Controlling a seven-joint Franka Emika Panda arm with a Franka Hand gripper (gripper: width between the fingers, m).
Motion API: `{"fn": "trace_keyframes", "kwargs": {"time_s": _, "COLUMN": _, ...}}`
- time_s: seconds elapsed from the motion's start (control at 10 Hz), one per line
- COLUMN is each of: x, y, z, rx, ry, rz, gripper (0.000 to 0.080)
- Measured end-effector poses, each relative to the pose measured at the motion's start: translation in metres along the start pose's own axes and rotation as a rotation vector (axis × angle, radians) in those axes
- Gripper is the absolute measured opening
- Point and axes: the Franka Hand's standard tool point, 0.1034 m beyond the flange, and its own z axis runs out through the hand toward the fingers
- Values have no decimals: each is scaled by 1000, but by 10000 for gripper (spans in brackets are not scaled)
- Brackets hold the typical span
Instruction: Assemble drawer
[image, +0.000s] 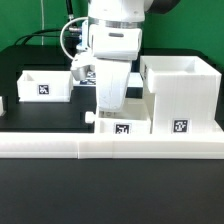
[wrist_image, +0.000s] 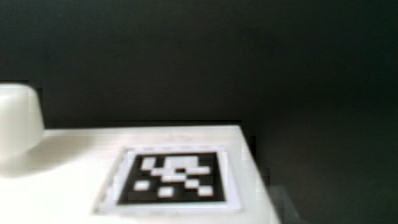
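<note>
The large boxy white drawer housing (image: 181, 95) stands at the exterior view's right with a tag on its front. One small white tray (image: 45, 85) sits at the left. A second tray (image: 122, 127) with a knob (image: 90, 117) lies against the border wall next to the housing. My gripper (image: 106, 108) hangs straight down over this second tray, very close to it or touching. Its fingertips are hidden behind the hand, so I cannot tell whether it is open or shut. The wrist view shows a tagged white face (wrist_image: 178, 178) close up and a rounded white part (wrist_image: 15, 120); no fingers show.
A long low white border wall (image: 110, 146) runs along the front of the black table (image: 60, 115). The arm's cables (image: 70, 40) hang behind the gripper at the left.
</note>
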Motion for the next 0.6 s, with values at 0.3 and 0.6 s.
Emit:
{"fn": "trace_keyframes", "kwargs": {"time_s": 0.3, "x": 5, "y": 0, "z": 0, "rx": -4, "ry": -1, "rz": -13, "gripper": 42}}
{"fn": "trace_keyframes", "kwargs": {"time_s": 0.6, "x": 5, "y": -1, "z": 0, "rx": -1, "ry": -6, "rz": 7, "gripper": 42}}
